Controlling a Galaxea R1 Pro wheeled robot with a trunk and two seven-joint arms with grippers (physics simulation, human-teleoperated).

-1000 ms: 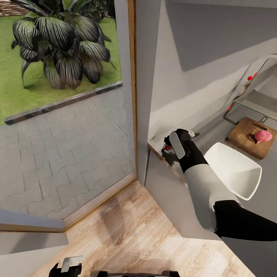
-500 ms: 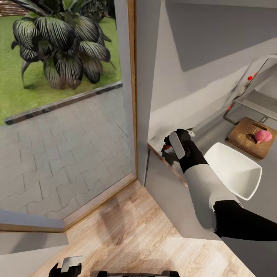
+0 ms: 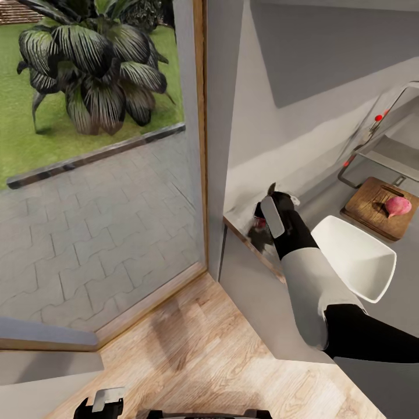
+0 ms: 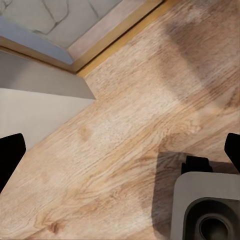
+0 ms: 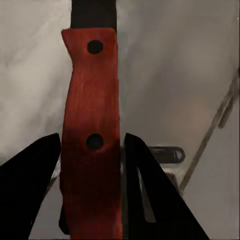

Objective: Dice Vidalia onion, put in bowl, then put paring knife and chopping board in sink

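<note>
Gripping the paring knife (image 5: 91, 135) by its red handle, right gripper (image 3: 263, 220) fingers clamped on both sides, at the countertop (image 3: 326, 203) end near the wall corner; dark blade points up past the gripper. White bowl (image 3: 355, 256) just right of the gripper's arm. Further right, chopping board (image 3: 372, 203) carries the Vidalia onion (image 3: 398, 205), whole. Metal dish rack beyond board. Left gripper (image 4: 120, 150) fingers spread apart over wooden floor (image 4: 125, 125).
</note>
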